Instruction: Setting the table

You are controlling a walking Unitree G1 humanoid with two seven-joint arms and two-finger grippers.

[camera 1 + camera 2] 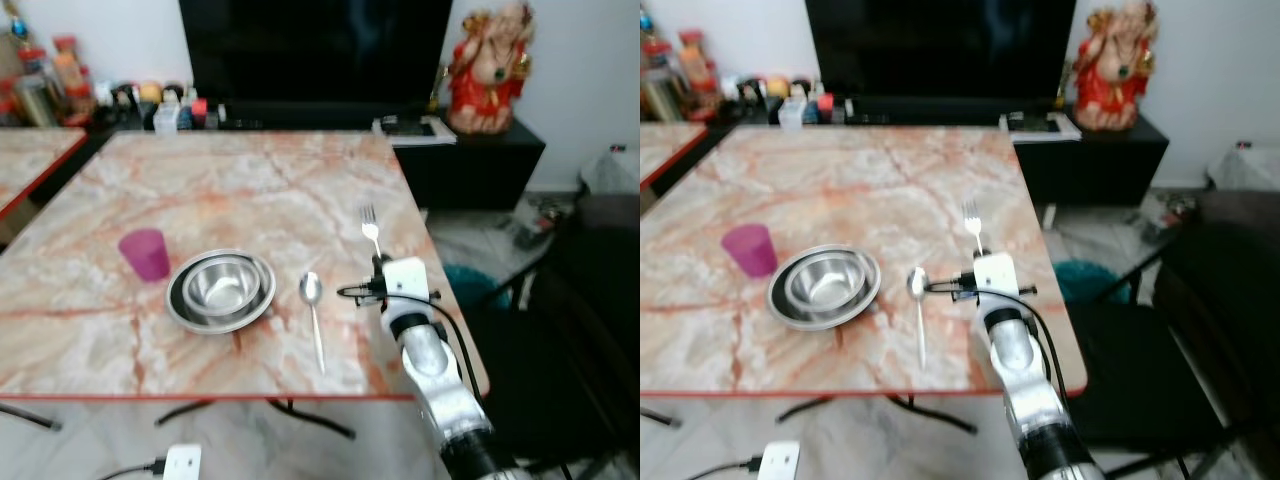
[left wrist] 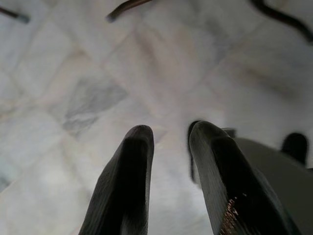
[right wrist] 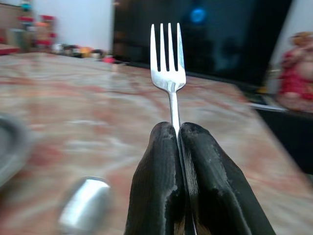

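Right gripper pinches fork, seemingly above table

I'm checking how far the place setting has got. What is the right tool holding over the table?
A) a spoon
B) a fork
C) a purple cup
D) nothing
B: the right tool is shut on the handle of a fork, tines pointing away from it, while the spoon already lies on the table beside the steel bowls.

On the tabletop at centre frame: one purple cup, one steel plate holding one steel bowl, and one spoon.
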